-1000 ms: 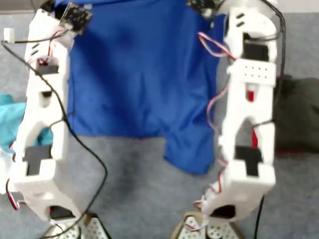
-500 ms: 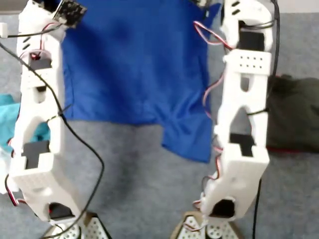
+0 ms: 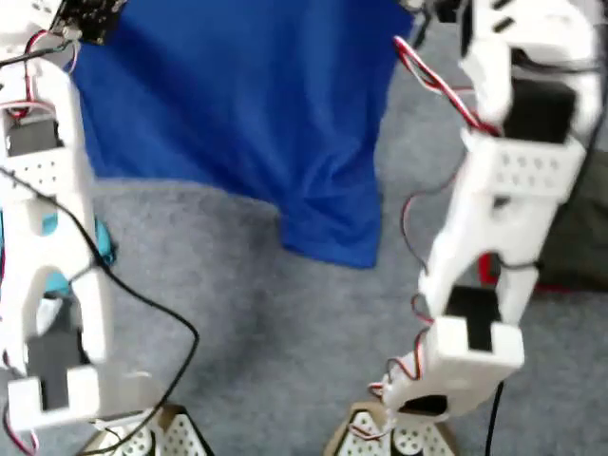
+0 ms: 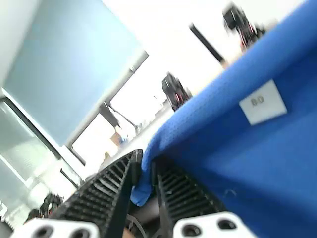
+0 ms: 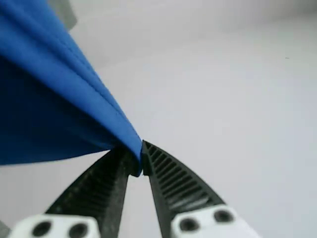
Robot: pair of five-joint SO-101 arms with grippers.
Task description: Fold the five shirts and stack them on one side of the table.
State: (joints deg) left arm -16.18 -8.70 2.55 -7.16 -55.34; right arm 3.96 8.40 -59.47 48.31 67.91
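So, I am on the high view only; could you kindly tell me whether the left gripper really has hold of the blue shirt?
Observer: Yes, the left gripper is shut on an edge of the blue shirt.
Operator: Thank you. And the right one?
Observer: The right gripper is shut on a bunched edge of it as well.
Operator: Is there any landmark near the left grip?
Observer: A white label sits on the cloth, apart from the gripper.

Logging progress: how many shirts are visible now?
3. A blue shirt hangs lifted in the middle; a teal one peeks out at the left edge; a dark one lies at the right edge. More may be hidden.
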